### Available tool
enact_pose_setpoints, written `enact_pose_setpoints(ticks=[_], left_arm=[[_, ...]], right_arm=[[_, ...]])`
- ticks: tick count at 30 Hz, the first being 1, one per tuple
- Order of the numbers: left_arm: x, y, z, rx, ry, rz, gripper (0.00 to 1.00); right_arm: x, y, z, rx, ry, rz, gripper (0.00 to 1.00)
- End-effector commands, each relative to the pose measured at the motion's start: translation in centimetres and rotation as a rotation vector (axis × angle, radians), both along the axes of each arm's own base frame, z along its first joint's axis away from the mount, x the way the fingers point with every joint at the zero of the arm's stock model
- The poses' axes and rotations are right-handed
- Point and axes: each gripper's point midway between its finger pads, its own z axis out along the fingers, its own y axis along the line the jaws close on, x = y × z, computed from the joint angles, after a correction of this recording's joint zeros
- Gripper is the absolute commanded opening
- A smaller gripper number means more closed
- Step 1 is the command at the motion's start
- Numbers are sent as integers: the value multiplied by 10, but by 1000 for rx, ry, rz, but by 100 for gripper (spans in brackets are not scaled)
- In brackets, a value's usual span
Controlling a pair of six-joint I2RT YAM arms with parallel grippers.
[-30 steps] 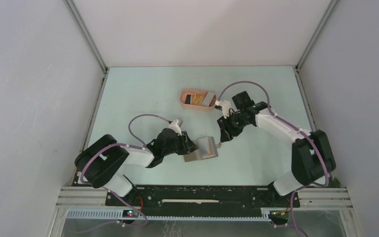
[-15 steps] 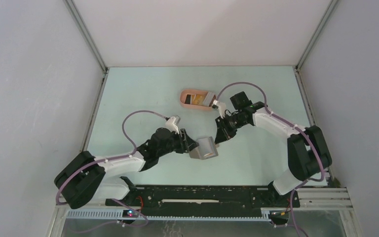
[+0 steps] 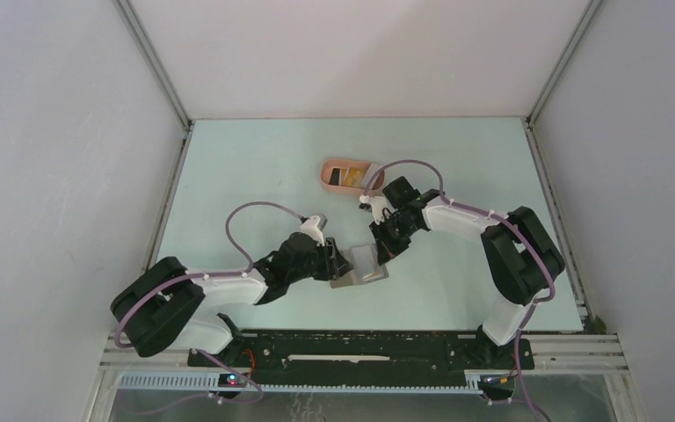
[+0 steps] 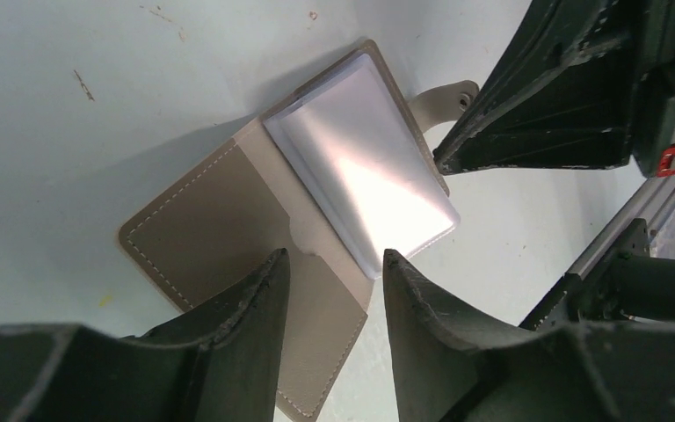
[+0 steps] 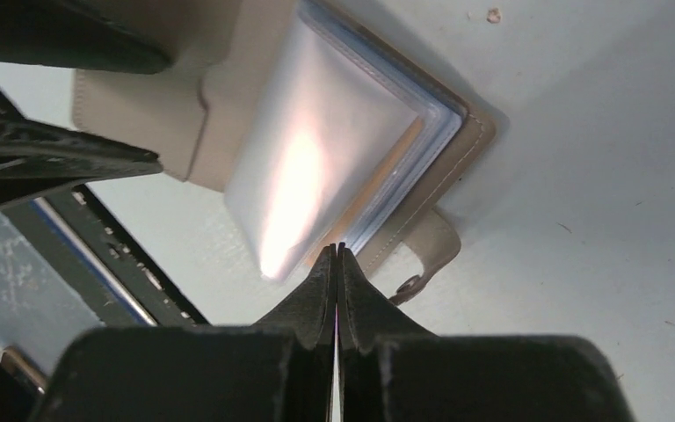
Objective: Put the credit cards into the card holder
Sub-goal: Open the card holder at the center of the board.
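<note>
The grey card holder (image 3: 365, 264) lies open on the table between both arms, its clear sleeves (image 4: 360, 167) facing up. My left gripper (image 4: 334, 264) is open; its fingers straddle the holder's near flap (image 4: 220, 220) without closing on it. My right gripper (image 5: 336, 249) is shut, its tips at the edge of the sleeves (image 5: 316, 149), beside the snap tab (image 5: 426, 251). A faint orange tint shows through the sleeves. More credit cards (image 3: 353, 176), orange-yellow and dark, lie in the pink tray. In the top view, the left gripper (image 3: 341, 262) and right gripper (image 3: 381, 250) flank the holder.
The salmon-pink oval tray (image 3: 328, 178) stands just behind the right gripper. White walls enclose the table on three sides. A black rail (image 3: 360, 356) runs along the near edge by the arm bases.
My right gripper has shut and moved left and nearer, down to the holder's sleeves. The left arm shifted slightly and its jaws opened a little; the holder has turned a bit.
</note>
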Motion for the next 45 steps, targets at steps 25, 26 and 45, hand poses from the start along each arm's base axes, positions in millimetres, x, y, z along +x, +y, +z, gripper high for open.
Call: enact_pose_setpoints(ticks=[25, 26, 45], left_arm=[[-1, -15, 7, -113, -32, -33, 58], [-2, -15, 8, -117, -35, -34, 59], [-2, 10, -10, -20, 2, 72, 54]], right_arm=[[-10, 43, 18, 114, 78, 56, 0], [-10, 45, 19, 132, 92, 57, 0], [-12, 84, 23, 280, 280, 99, 11]])
